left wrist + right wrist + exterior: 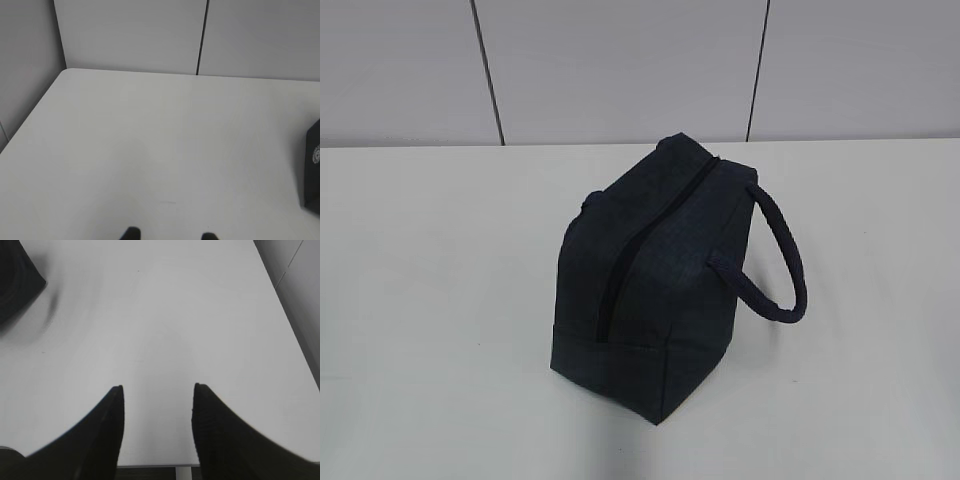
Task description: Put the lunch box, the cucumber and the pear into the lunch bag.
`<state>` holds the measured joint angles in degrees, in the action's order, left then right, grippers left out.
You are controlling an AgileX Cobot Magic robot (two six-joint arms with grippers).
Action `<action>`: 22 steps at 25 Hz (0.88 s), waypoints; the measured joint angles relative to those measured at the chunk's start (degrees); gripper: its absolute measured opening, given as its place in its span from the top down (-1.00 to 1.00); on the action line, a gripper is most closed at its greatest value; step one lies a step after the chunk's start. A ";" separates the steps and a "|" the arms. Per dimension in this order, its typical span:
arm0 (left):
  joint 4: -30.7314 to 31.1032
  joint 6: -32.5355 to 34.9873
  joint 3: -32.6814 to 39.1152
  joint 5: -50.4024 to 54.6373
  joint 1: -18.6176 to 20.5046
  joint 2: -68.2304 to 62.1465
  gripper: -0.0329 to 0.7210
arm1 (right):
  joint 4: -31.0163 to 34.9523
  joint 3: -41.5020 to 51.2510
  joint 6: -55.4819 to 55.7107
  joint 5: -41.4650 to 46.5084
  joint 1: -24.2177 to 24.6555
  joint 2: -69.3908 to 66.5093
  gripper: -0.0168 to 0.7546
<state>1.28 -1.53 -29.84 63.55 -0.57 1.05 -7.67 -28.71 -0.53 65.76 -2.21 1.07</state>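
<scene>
Exterior view: lunch bag point(650, 290) sits mid-table, zipped shut, handle at 3 o'clock.
White table point(430, 300) lies bare all round it; grey wall panels behind; left gripper point(170, 236) and right gripper point(156, 430) both spread, holding nothing.

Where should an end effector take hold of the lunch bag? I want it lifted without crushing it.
By the loop handle on the lunch bag, coming from the right. It arcs clear of the bag's side, leaving a gap beneath for a finger, and the right end effector stands open.

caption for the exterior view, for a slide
Dark navy lunch bag standing alone on the white table, top zipper closed, one loop handle drooping to its right.
</scene>
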 joint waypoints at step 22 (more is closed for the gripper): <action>0.00 0.02 0.00 0.00 0.00 0.00 0.28 | 4.04 0.00 -2.38 0.00 0.00 0.00 0.03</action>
<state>1.28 -1.51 -29.84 63.55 -0.57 1.05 -3.63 -28.71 -2.91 65.76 -2.21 1.07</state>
